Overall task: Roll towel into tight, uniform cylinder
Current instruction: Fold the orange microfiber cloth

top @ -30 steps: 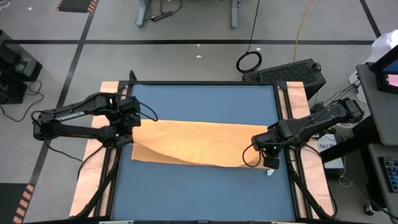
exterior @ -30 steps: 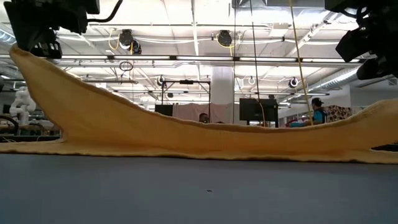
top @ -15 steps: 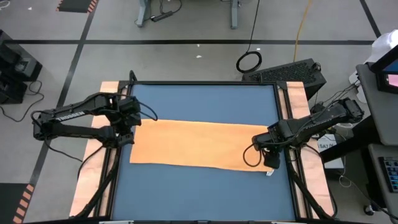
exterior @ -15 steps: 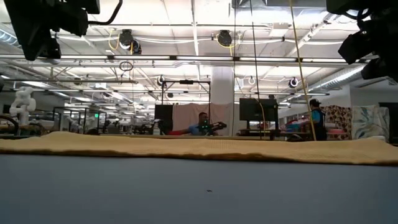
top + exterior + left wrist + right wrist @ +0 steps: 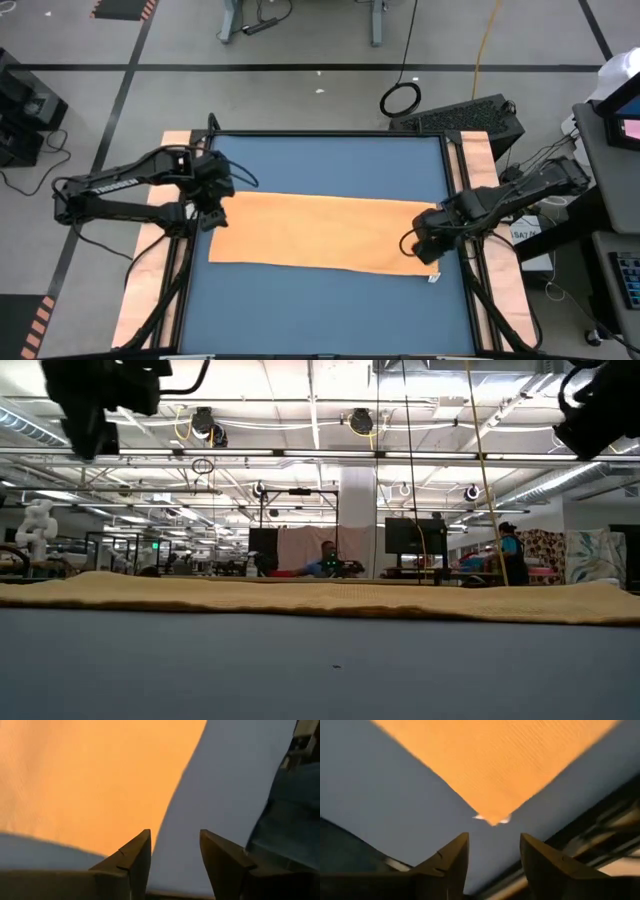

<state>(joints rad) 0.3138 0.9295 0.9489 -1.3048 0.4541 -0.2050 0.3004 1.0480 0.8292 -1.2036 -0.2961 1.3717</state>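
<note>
Towel (image 5: pixel 320 232) lies flat, spread as long strip across blue desk (image 5: pixel 330 160), unrolled. Left hand (image 5: pixel 210 215) hovers over towel's left end, fingers apart, holding nothing. Right hand (image 5: pixel 428 248) hovers over towel's right corner near white tag (image 5: pixel 492 819), fingers apart, empty. People visible in room beyond desk.

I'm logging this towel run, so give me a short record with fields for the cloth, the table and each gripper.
cloth: soft orange-yellow towel, spread flat as a long strip across the table, not yet rolled
tag: small white tag at the towel's corner nearest the right gripper
surface: blue-grey table mat, bare on both sides of the strip
left gripper: open, above the towel's left end, holding nothing
right gripper: open, above the towel's right end, holding nothing
</note>
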